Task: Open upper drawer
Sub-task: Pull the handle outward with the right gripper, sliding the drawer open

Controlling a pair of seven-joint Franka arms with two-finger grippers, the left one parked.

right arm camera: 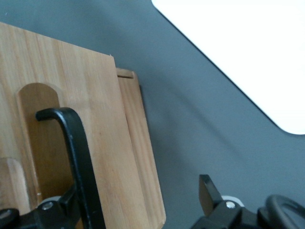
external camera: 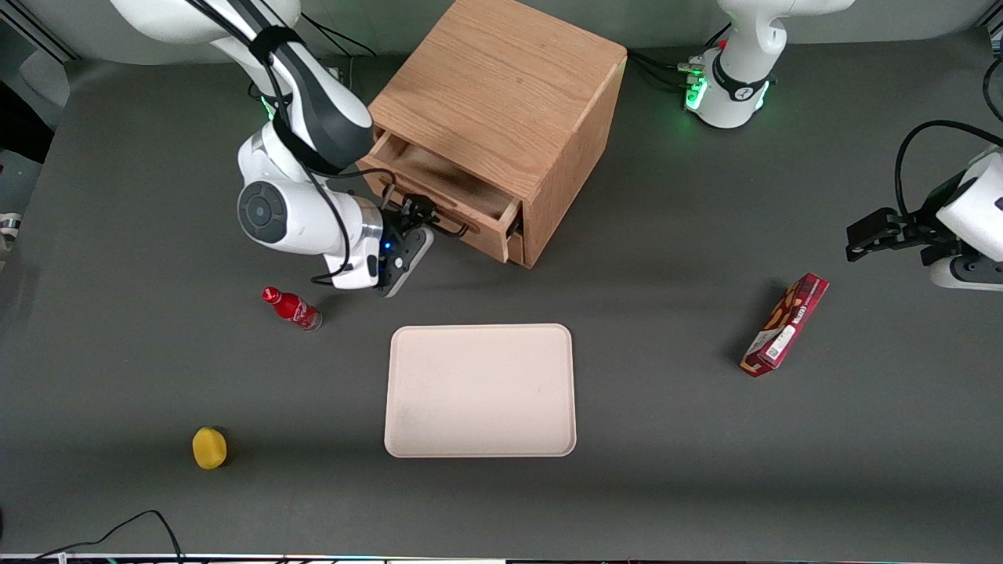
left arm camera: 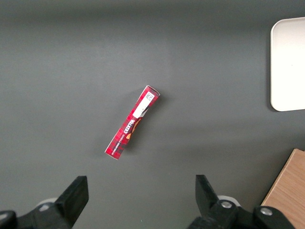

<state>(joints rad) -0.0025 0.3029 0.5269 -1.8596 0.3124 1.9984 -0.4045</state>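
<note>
The upper drawer [external camera: 448, 205] of the oak cabinet [external camera: 501, 86] stands pulled out part way, and its shallow wooden tray shows from above. Its black wire handle [external camera: 443, 222] runs across the drawer front [right arm camera: 90, 124]. My gripper [external camera: 409, 218] is at that handle, in front of the drawer and well above the table. In the right wrist view the gripper [right arm camera: 140, 195] is open, its fingers wide apart. The handle bar [right arm camera: 78, 157] passes just inside one finger [right arm camera: 64, 207]. The lower drawer is mostly hidden under the upper one.
A beige tray [external camera: 480, 390] lies on the table nearer the front camera than the cabinet. A red bottle [external camera: 291, 308] lies close to my wrist, a yellow object [external camera: 209, 447] nearer the camera. A red box [external camera: 785, 324] lies toward the parked arm's end.
</note>
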